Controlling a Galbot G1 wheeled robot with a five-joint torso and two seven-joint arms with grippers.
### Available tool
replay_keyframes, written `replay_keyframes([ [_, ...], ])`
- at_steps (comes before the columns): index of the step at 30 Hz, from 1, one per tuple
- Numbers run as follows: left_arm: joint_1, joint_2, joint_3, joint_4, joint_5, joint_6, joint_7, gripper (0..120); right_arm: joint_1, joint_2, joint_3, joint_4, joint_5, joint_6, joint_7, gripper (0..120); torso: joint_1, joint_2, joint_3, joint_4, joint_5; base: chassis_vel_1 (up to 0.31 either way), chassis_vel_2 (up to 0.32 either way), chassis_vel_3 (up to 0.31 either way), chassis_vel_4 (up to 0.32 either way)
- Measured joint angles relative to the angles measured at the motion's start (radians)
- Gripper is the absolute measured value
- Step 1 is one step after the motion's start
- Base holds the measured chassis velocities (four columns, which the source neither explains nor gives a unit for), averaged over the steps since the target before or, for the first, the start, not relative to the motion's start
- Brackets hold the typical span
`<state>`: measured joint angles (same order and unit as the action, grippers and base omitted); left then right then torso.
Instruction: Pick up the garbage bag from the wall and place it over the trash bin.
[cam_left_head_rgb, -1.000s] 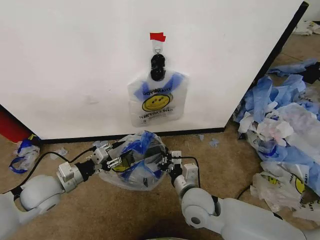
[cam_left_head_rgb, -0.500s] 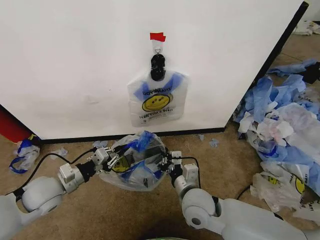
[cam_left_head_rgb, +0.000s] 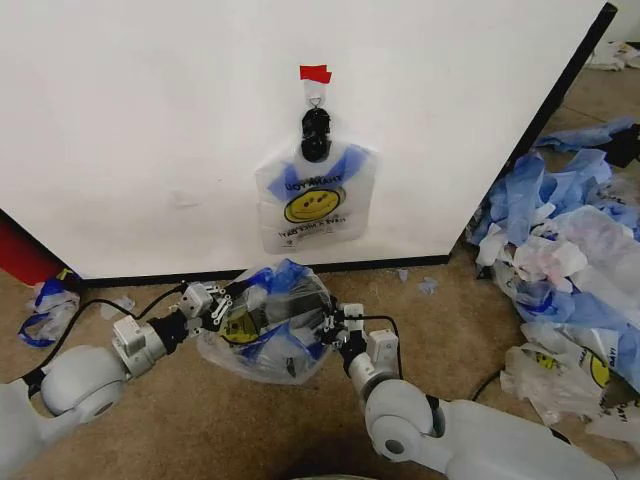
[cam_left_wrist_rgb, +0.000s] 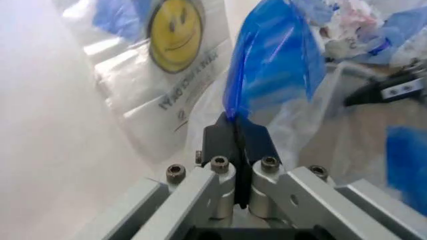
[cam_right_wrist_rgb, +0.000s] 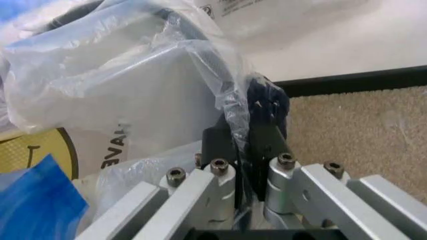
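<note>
A translucent garbage bag (cam_left_head_rgb: 268, 325) with a yellow smiley and blue handles is stretched low above the floor between my two grippers. My left gripper (cam_left_head_rgb: 220, 304) is shut on its blue handle (cam_left_wrist_rgb: 267, 65). On the opposite side my right gripper (cam_left_head_rgb: 328, 330) is shut on the clear plastic rim (cam_right_wrist_rgb: 227, 100). Dark parts of the black trash bin (cam_left_head_rgb: 308, 298) show through the bag, which covers most of it. A second smiley bag (cam_left_head_rgb: 313, 200) hangs on the white wall (cam_left_head_rgb: 150, 120) from a black clip (cam_left_head_rgb: 316, 133) under red tape (cam_left_head_rgb: 315, 73).
A heap of blue and white plastic sheets (cam_left_head_rgb: 570, 260) covers the floor at the right. A red object (cam_left_head_rgb: 20, 252) and a crumpled bag scrap (cam_left_head_rgb: 45, 305) lie at the left by the wall's black base strip (cam_left_head_rgb: 250, 272). Brown carpet lies in front.
My left gripper has closed on the blue handle, hardly moving otherwise. The right gripper has hardly moved.
</note>
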<state>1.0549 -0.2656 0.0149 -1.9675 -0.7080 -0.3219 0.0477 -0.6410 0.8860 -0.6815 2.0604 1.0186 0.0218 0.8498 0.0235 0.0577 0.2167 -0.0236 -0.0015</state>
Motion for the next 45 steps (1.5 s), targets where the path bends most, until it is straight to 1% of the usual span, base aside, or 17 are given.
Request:
replay_keyframes([
  [10,-0.011,-0.026,0.006,0.077,0.001,-0.009,0.006,0,-0.022,-0.034,0.008,0.043,0.002,0.022,-0.032,0,0.000,0.000,0.000,-0.0001,0.0003,0.000,0.000,0.000,0.000],
  [21,-0.005,-0.046,0.015,0.129,-0.005,-0.013,0.007,0,-0.020,-0.047,0.020,0.073,0.010,0.043,-0.067,0,0.000,0.000,0.000,0.0000,0.0002,0.000,0.000,0.000,0.000],
  [30,0.008,-0.061,0.023,0.148,0.001,-0.024,0.009,0,-0.019,-0.051,0.047,0.069,0.012,0.050,-0.078,0,0.000,0.000,0.000,-0.0001,0.0003,0.000,0.000,0.000,0.000],
  [45,0.032,-0.088,0.029,0.149,0.015,-0.039,0.005,0,-0.011,-0.034,0.081,0.037,0.012,0.055,-0.084,0,0.000,0.000,0.000,0.0000,0.0003,0.000,0.000,0.000,0.000],
])
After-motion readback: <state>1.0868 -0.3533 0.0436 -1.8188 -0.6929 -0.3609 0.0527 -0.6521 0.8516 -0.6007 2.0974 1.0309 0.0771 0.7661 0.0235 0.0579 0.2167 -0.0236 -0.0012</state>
